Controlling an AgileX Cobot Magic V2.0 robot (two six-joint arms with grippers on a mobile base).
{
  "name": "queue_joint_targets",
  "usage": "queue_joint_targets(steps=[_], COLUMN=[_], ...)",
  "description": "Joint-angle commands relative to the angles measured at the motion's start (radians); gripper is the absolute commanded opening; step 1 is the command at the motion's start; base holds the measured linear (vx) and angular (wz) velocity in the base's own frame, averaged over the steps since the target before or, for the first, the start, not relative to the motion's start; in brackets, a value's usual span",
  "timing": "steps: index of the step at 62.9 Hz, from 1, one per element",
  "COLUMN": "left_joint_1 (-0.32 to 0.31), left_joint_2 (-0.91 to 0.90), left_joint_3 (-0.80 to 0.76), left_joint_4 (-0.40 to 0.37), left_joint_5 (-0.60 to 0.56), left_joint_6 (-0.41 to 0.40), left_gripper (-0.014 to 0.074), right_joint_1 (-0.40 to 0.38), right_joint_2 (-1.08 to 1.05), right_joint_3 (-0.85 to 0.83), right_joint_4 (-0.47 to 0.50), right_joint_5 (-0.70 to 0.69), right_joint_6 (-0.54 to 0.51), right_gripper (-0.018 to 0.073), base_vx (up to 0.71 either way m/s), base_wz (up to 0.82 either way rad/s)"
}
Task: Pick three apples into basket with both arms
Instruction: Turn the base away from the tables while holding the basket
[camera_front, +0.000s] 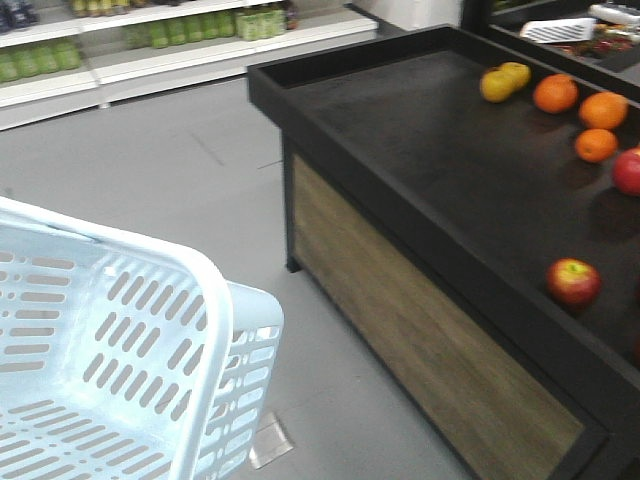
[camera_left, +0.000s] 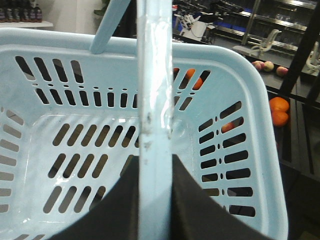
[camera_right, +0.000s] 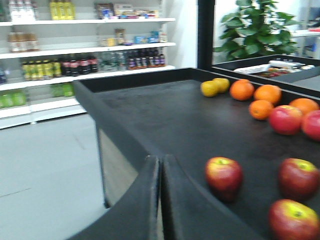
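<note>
In the left wrist view my left gripper (camera_left: 156, 159) is shut on the pale blue handle (camera_left: 155, 75) of the basket (camera_left: 235, 60), which hangs below it with nothing inside. The front view shows the basket (camera_front: 110, 330) at lower left, off the display table. My right gripper (camera_right: 160, 160) is shut with nothing between its fingers and hovers at the table's near corner. Three dark red apples with yellow-green tops lie to its right: one nearest (camera_right: 223, 176), one further right (camera_right: 298, 177) and one at the bottom right (camera_right: 293, 220). Only one of them (camera_front: 572, 282) shows whole in the front view.
The black display table (camera_front: 420, 160) has a raised rim and a wood-panelled side. Oranges (camera_right: 262, 100), two yellow fruits (camera_right: 215, 87) and brighter pink-red apples (camera_right: 285, 119) lie at its far end. Store shelves (camera_right: 85, 55) stand across the grey floor.
</note>
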Motion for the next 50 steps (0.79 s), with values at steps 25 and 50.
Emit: queue_joint_targets(steps=[25,50], left_joint_1=[-0.001,-0.001], left_joint_2=[0.02,0.02], left_joint_3=[-0.031,-0.031], left_joint_4=[-0.019,-0.019], left_joint_5=[-0.114,-0.114], left_joint_6=[-0.005,-0.005], left_gripper=[-0.0008,-0.0008], right_joint_1=[-0.007,-0.007], right_joint_2=[-0.014,-0.014], right_joint_3=[0.014,0.014], right_joint_4=[-0.012,-0.012], right_joint_5=[-0.075,-0.075], right_joint_6=[-0.003,-0.003], right_gripper=[-0.0004,-0.0004], base_vx=[-0.08,0.0], base_wz=[0.5,0.47])
